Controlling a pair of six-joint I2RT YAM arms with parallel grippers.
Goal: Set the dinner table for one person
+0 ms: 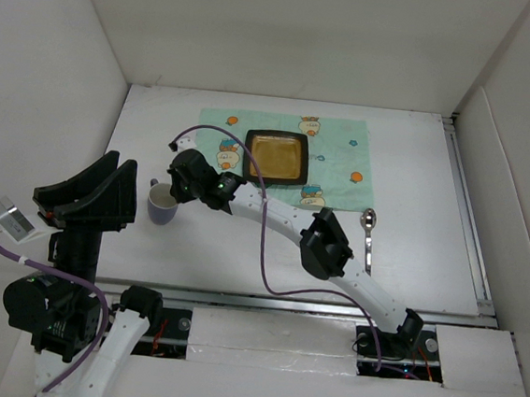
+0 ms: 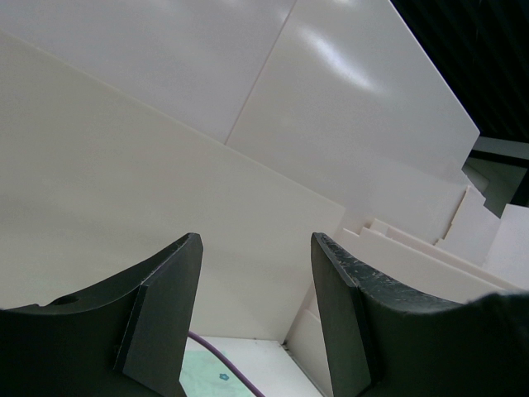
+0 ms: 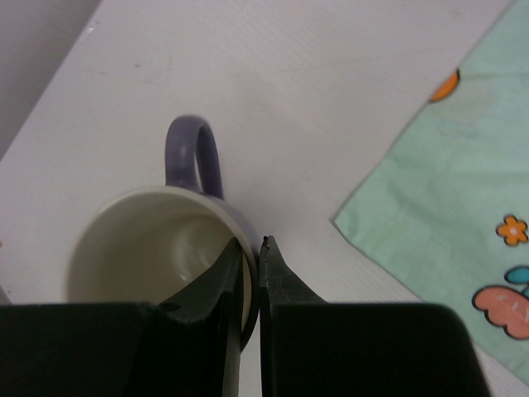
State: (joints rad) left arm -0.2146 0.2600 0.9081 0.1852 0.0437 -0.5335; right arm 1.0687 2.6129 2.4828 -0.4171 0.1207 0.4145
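A purple mug [image 1: 159, 209] with a cream inside stands on the white dinner table [image 1: 417, 176], left of the mint-green placemat [image 1: 340, 149]. My right gripper [image 1: 174, 190] is shut on the mug's rim. In the right wrist view the gripper [image 3: 254, 248] has one finger inside the mug [image 3: 149, 248] and one outside, with the handle pointing away. A square amber plate [image 1: 275, 156] lies on the placemat. A metal spoon [image 1: 369, 232] lies on the table in front of the placemat's front right corner. My left gripper [image 1: 92, 187] is raised at the left, open and empty [image 2: 256, 248].
White walls enclose the table on the left, back and right. A metal rail [image 1: 466, 208] runs along the table's right edge. A purple cable [image 1: 262, 245] loops over the table along the right arm. The placemat's corner [image 3: 463, 165] lies right of the mug.
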